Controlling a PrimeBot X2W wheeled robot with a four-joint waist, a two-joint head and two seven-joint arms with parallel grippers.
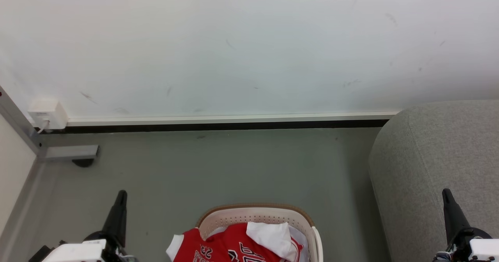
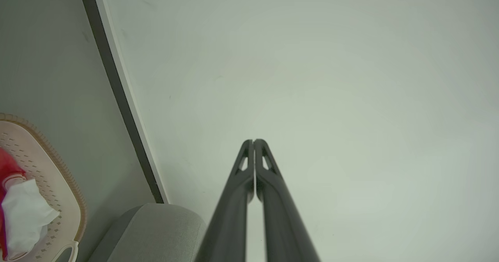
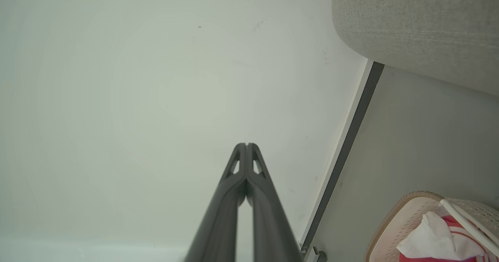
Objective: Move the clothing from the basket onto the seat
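The cream basket with its brown rim sits on the floor at the bottom middle of the head view. In it lies the clothing: a red jersey with black-and-white lettering and a white piece on top. The grey seat rises at the right. My left gripper stands shut and empty left of the basket. My right gripper stands shut and empty in front of the seat. Both wrist views face the wall, with basket, clothing and seat at their edges.
A white wall with a white and black skirting closes the far side. A white socket box with a cable and a grey bracket sit at the left corner. Grey floor lies between basket and wall.
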